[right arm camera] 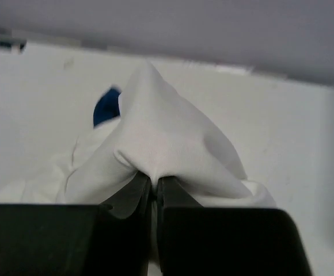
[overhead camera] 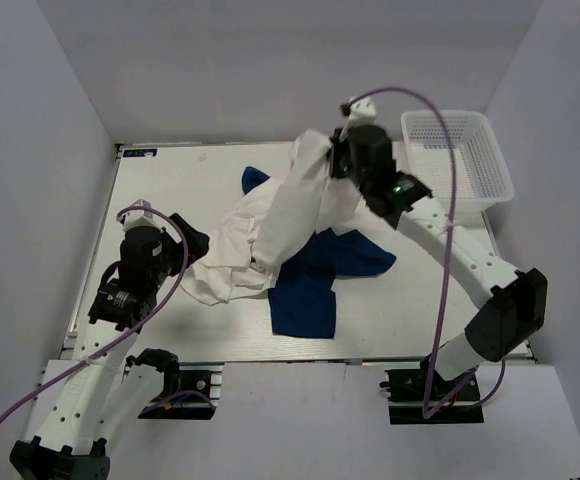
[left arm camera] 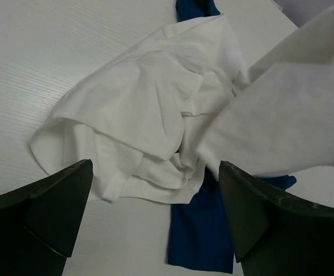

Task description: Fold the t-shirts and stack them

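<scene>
- The right hand (overhead camera: pixel 334 163) is closed tight on a fold of the white t-shirt (overhead camera: pixel 290 215). It holds the cloth lifted off the worktop (overhead camera: pixel 170 190), just left of the basket (overhead camera: pixel 475 150).
- In the right wrist view the two fingers meet on the cloth with hardly a gap at the right hand (right arm camera: pixel 154 181). The white t-shirt (right arm camera: pixel 161 138) rises from them in a peak. We cannot tell which part of the shirt is pinched.
- From that grip the white cloth slopes down, away from the basket, to a crumpled heap near the middle of the worktop.
- The navy t-shirt (overhead camera: pixel 305 300) lies flat on the worktop under the white one, left of the basket and nearer the arm bases. One corner shows beyond the white cloth at the far side.
- The left hand (overhead camera: pixel 192 243) is spread wide and holds nothing. It sits at the edge of the white heap farthest from the basket.
- In the left wrist view the left hand (left arm camera: pixel 155 165) frames the rumpled white t-shirt (left arm camera: pixel 144 115), with the navy t-shirt (left arm camera: pixel 198 241) showing beneath it.
</scene>
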